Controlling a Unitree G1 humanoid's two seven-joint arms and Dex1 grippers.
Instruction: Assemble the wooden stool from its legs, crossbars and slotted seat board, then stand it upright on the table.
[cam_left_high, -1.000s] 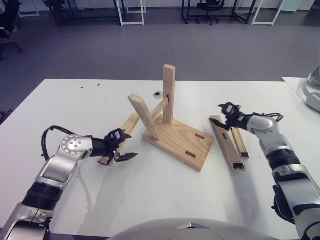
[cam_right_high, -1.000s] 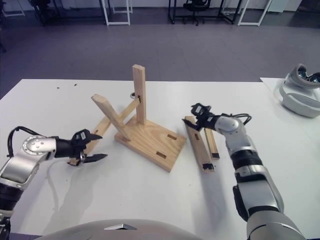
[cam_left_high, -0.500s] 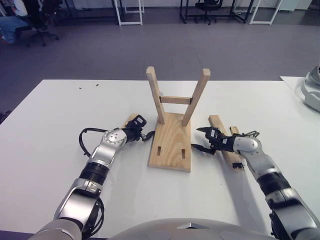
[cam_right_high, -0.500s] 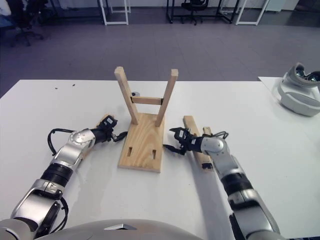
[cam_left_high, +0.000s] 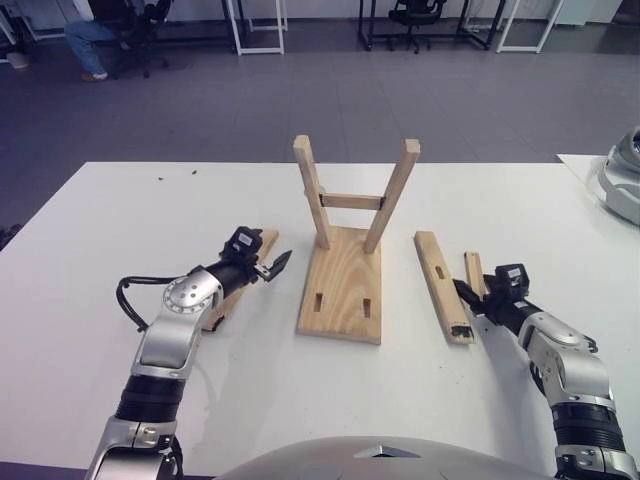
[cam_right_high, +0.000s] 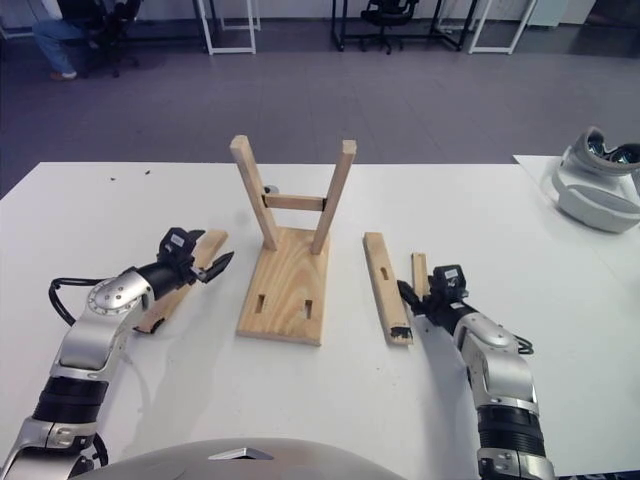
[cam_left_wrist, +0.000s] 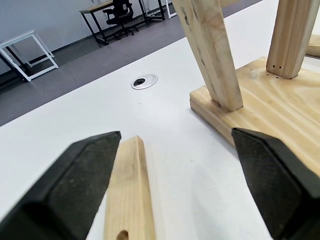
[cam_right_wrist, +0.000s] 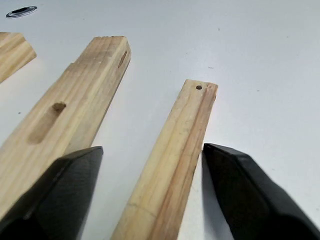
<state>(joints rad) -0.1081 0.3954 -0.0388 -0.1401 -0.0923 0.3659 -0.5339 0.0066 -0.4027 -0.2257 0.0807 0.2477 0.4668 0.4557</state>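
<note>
Left gripper (cam_left_high: 272, 266), left of centre: jaws wide apart, nothing held, tips just past the end of a loose leg (cam_right_high: 207, 246) lying under that arm. Right gripper (cam_right_high: 417, 297), lower right: jaws also apart. In the right wrist view they straddle the loose crossbar (cam_right_wrist: 175, 155) without clamping it.

A second loose leg (cam_left_high: 438, 280) lies flat just beside that crossbar, between it and the board (cam_left_high: 340, 285).

The board lies flat mid-frame on the table (cam_left_high: 100, 250). Two legs (cam_left_high: 312, 190) stand up from its far end, joined by a crossbar (cam_left_high: 350, 201).

I judge this about half done: one leg pair is seated, and the two near slots (cam_left_high: 341, 303) are bare. What's left is to join the loose legs with the loose crossbar, seat them, then flip the stool onto its feet.
</note>
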